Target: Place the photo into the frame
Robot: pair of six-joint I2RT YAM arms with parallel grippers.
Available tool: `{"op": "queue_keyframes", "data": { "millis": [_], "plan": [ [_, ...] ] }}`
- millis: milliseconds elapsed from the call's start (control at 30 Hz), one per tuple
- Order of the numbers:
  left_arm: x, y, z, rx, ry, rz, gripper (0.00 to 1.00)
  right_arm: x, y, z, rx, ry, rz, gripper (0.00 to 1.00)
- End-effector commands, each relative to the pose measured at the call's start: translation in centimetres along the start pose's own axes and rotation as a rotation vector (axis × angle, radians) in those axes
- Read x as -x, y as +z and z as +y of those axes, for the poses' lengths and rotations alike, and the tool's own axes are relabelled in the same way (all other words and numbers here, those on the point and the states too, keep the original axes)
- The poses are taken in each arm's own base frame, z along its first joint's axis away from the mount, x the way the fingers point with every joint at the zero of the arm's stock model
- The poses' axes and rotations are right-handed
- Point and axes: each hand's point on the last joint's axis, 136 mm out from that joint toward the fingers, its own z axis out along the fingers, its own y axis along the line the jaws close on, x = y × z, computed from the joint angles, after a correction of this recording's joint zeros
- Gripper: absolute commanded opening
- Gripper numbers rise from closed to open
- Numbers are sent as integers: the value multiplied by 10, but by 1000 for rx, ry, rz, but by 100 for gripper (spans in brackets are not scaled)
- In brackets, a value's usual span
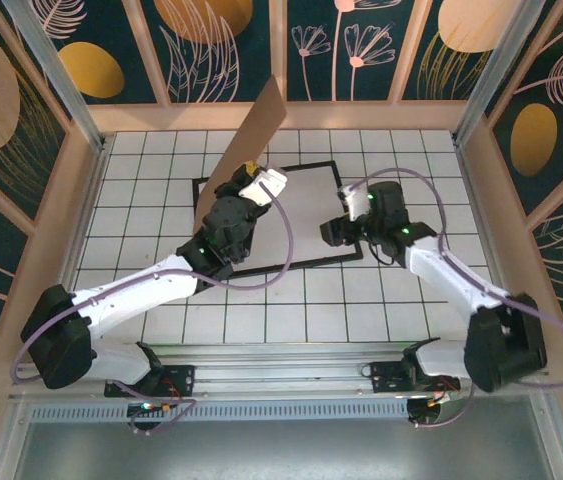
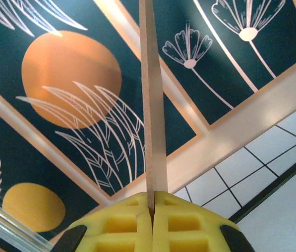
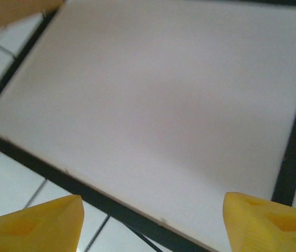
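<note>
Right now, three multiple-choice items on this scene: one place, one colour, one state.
1. Where is the frame? A leaning on the back wall; B flat on the table; C lifted in the air.
2. Its rim's colour? A black; B gold; C red.
3. The left jaws are? A open, empty; B shut on the frame; C shut on the brown board.
Answers: B, seen lying flat from above; A, a black band edges the white sheet; C, the yellow pads pinch the board's edge.
</note>
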Motion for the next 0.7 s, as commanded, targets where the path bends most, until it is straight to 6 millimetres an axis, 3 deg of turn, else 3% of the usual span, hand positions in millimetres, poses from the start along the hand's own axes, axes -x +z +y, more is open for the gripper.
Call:
{"op": "queue_keyframes", "data": {
  "millis": [0, 167, 333, 667],
  "plan": [
    [5, -1, 28, 58, -66, 54, 0, -14, 11, 9, 23, -242, 118, 69],
    [10, 0, 30, 29, -93, 56, 0, -24, 32, 18, 89, -445, 230, 68],
    [14, 5, 29, 23, -100, 54, 0, -42, 54, 15, 122, -524, 356, 65],
    [10, 11, 25, 33, -91, 63, 0, -75, 62, 10, 123, -588, 495, 60]
  ]
}}
